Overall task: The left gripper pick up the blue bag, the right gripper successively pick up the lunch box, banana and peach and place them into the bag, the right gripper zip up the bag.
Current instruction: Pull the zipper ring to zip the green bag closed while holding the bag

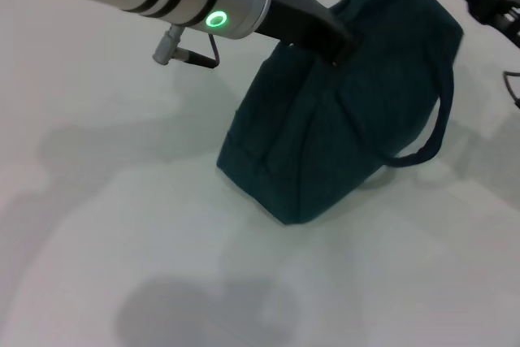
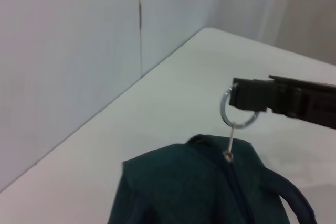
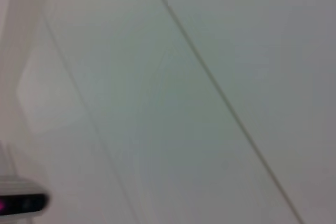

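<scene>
The robot looks to be on the last step, zipping the bag. No lunch box, banana or peach shows anywhere on the desk, so I judge they are already inside, though the bag's inside is hidden from me.

The blue bag stands on the desk, leaning, with one loop handle hanging down its right side. Its top seam looks drawn together as far as I can see in the left wrist view.

The left end effector reaches in from the upper left and its black tip bears on the top of the bag, apparently gripping fabric or a handle there to steady it; I cannot tell how its fingers are set.

The right end effector is up at the far end of the bag, and its fingers are pressed together on the ring pull of the zipper, which hangs from a thin link down to the slider at the bag's end.

The slider seems at or near the end of its run. The next move, I reckon, is a last short tug along the seam if any gap remains, then letting go of the ring cleanly without dragging the bag over.
</scene>
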